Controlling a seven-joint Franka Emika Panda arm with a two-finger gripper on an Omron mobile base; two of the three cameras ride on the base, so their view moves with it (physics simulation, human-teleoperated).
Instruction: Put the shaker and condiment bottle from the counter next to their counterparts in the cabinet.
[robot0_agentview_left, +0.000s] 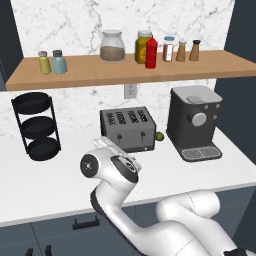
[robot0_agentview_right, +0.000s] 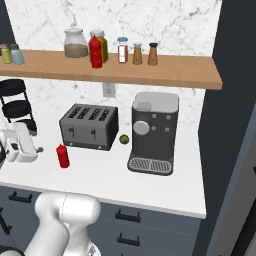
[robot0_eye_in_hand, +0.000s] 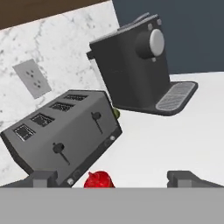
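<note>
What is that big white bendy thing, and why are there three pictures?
It's a robot arm in a pretend kitchen. Two pictures come from cameras behind it, one on each side. The third comes from a camera on its hand, looking past its claw, which is open and holds nothing. On the white counter stand a toaster, a coffee machine and a little red condiment bottle, just in front of the claw. Up on the wooden shelf, the small blue-grey shaker sits beside a yellow-green shaker, with a taller red bottle further along.

A kitchen: toaster and coffee machine on a white counter under a spice shelf.
</note>
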